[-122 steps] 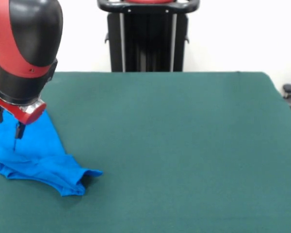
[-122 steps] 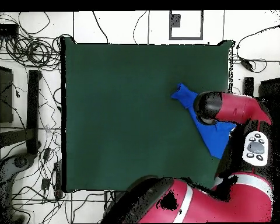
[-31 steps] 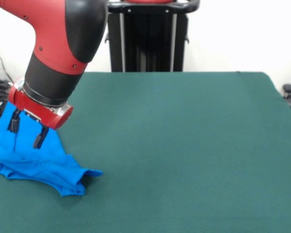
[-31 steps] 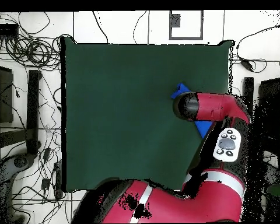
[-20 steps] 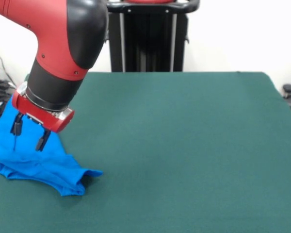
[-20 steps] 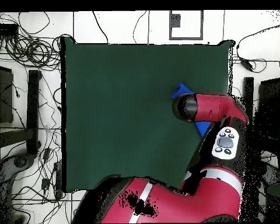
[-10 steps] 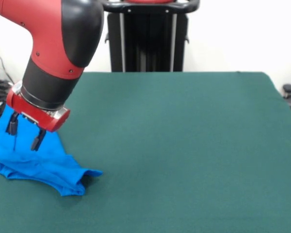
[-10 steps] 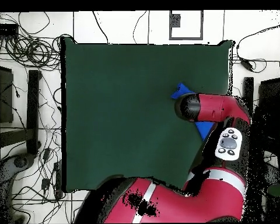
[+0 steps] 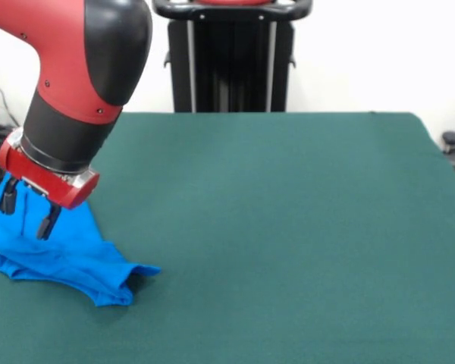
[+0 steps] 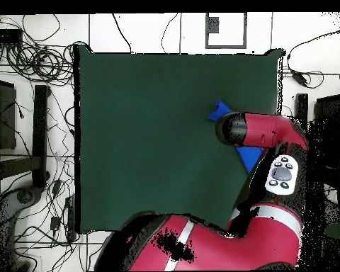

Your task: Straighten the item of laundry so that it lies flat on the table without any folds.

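Nearest me in the front view: the T-shirt [image 9: 64,254], bright blue, bunched at the table's [image 9: 288,227] near left corner. One sleeve or corner pokes out toward the centre and ends in a rumpled lip with a shadow under it, so there is a fold there. Blue face showing; I see part of a white print at the left edge. Part of the cloth runs out of frame at the left edge.

Just behind and above the heap: the hand [image 9: 24,206], open, two dark fingers [image 9: 45,221] spread and pointing down at the cloth. I cannot tell whether the tips touch fabric or hang just clear of it. Nothing is gripped.

Overhead view: the arm covers most of the shirt [image 10: 219,110]; only a blue tip and a patch beside the arm show, close to the table's [image 10: 166,127] edge on that side.

Risks as I judge them:
- Pinching several layers at once, since the heap is doubled over; a pull would then drag the whole bundle instead of opening it.
- Pulling toward the near edge; the shirt sits close to it and could slide off.
- Closing short, on thin air or on felt, because depth is hard to read.

Farther back, the rest of the green top lies open, which is the safer direction to spread into.
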Controlling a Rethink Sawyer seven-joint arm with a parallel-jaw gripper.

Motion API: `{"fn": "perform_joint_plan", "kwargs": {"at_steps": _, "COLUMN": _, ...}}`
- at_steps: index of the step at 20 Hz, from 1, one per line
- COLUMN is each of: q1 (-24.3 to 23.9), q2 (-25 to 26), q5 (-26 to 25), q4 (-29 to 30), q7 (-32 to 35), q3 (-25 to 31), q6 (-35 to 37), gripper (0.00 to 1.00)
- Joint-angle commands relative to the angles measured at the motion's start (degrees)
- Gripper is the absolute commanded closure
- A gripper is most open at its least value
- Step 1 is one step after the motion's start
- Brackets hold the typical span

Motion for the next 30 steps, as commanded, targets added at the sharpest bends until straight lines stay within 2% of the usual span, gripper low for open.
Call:
{"fn": "perform_joint_plan", "kwargs": {"at_steps": 1, "q1": 1.95, "q2": 6.61, "q5": -0.94, "q4": -1.72, "q7": 8.32, "q3": 1.8, "q6": -3.98, "gripper": 0.0}}
{"fn": "perform_joint_plan", "kwargs": {"at_steps": 6, "q1": 1.93, "q2": 8.59, "q5": -0.9, "q4": -2.91, "q7": 8.57, "q3": 1.34, "q6": -5.31, "gripper": 0.0}}
{"fn": "perform_joint_plan", "kwargs": {"at_steps": 30, "q1": 1.62, "q2": 8.83, "q5": 0.69, "q4": -1.97, "q7": 7.77, "q3": 1.3, "q6": -6.84, "gripper": 0.0}}
